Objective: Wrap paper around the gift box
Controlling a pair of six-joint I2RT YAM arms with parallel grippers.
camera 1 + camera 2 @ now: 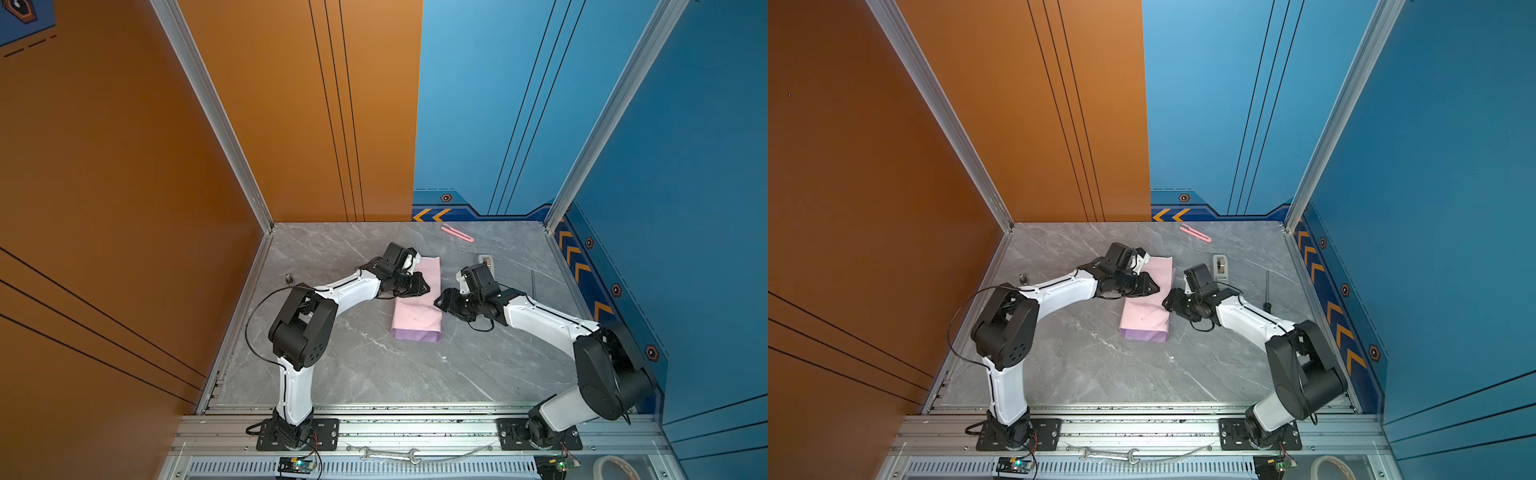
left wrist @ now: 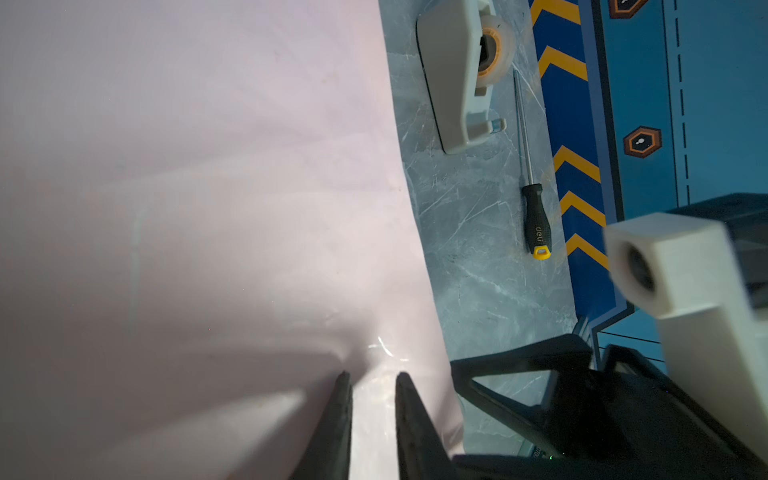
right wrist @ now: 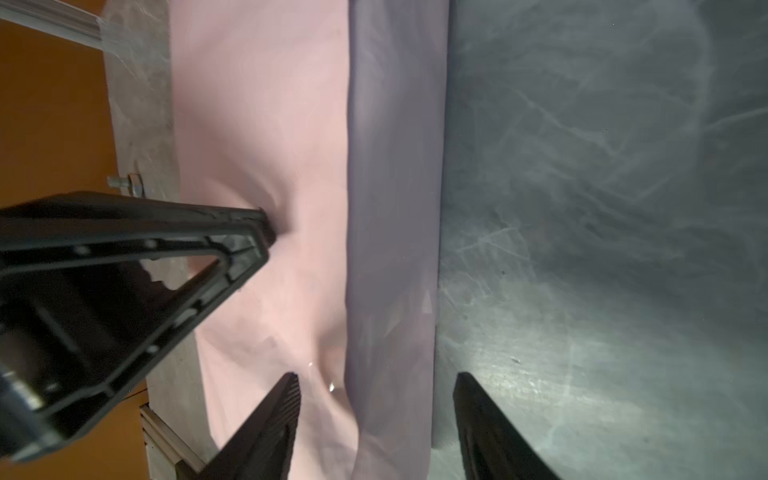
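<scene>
At the middle of the grey marble-patterned desk point(image 1: 365, 374) lies the thin creased paper point(image 1: 417, 309), folded pale-pink side up, lilac on its near face. The flat dark gift box is hidden, presumably inside the fold. At the paper's right edge the right gripper point(image 3: 377, 374) gapes, holding nothing. The left gripper point(image 2: 370, 376), jaws almost together, presses its tips into the pink top, likely pinning the flap; whether it pinches anything cannot be told. Beyond stand a beige tape dispenser point(image 1: 1220, 266) and, by the far edge, a pink cutter point(image 1: 457, 232).
</scene>
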